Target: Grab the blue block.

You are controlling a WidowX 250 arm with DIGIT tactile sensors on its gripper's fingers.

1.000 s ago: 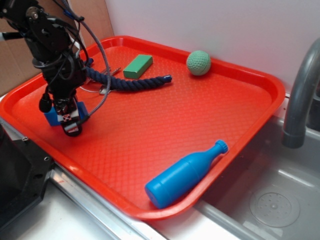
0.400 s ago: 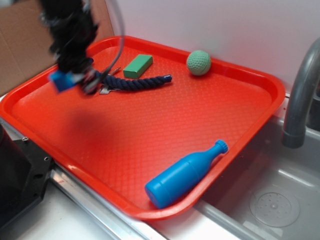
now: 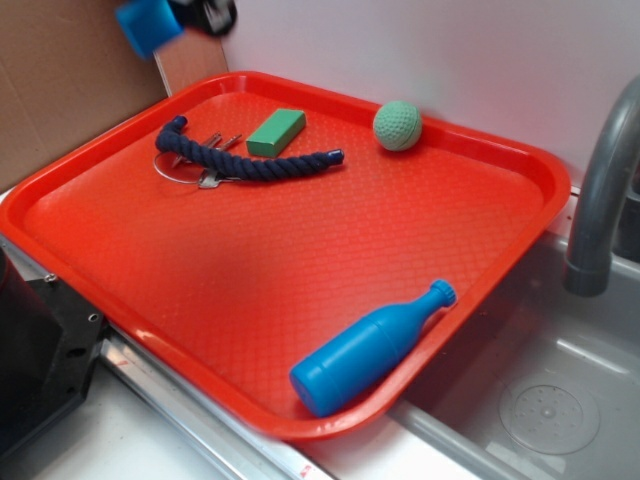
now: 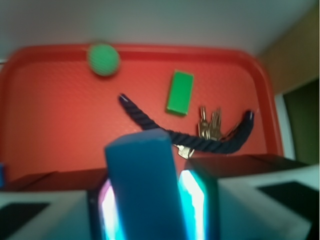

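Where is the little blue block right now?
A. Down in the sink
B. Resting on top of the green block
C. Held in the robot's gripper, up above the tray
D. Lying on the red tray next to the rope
C: the blue block sits clamped in the gripper, and the exterior view shows it high above the red tray.

Red tray [image 3: 500, 180] beside sink [image 3: 560, 400]

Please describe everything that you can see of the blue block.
The blue block is a small, plain, bright-blue brick with smooth faces, probably plastic. The gripper holds it between the jaws, one on each side of it. It is lifted high above the red tray, near the upper left corner of the exterior view, and touches nothing else. It looks blurred there.
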